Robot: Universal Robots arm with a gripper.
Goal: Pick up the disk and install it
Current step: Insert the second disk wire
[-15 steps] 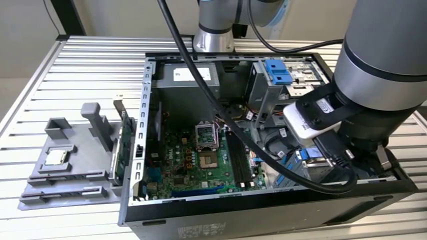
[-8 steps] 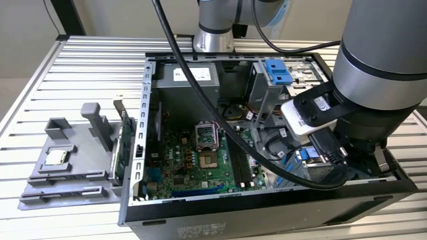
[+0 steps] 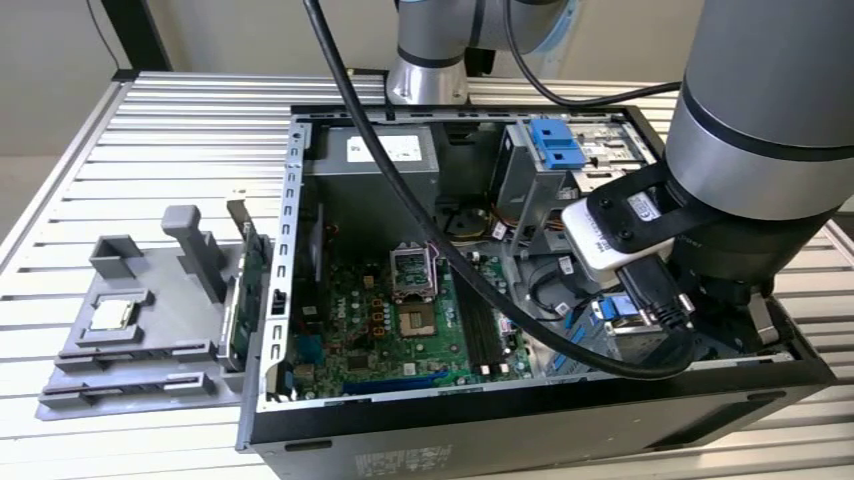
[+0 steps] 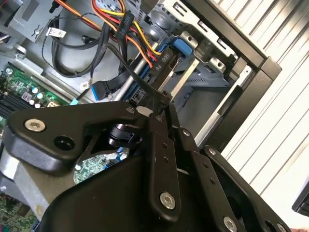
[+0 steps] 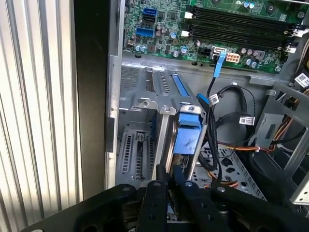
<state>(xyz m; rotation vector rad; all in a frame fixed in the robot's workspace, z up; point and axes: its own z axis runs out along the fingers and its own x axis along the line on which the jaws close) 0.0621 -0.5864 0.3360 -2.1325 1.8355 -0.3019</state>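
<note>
Here my fingers sit narrow, pinching the blue-railed silver metal disk edge-on so it slides into the grey metal drive cage.

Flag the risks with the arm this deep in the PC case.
1. The disk stands edge-up in the drive cage, with the tool right above it; pushed at a slight tilt, its blue rail could jam against the metal walls.
2. Loose cables hang right beside the cage and could snag or get pinched.
3. The arm's own black cable drapes across the open case over the motherboard and might drag on parts.
</note>
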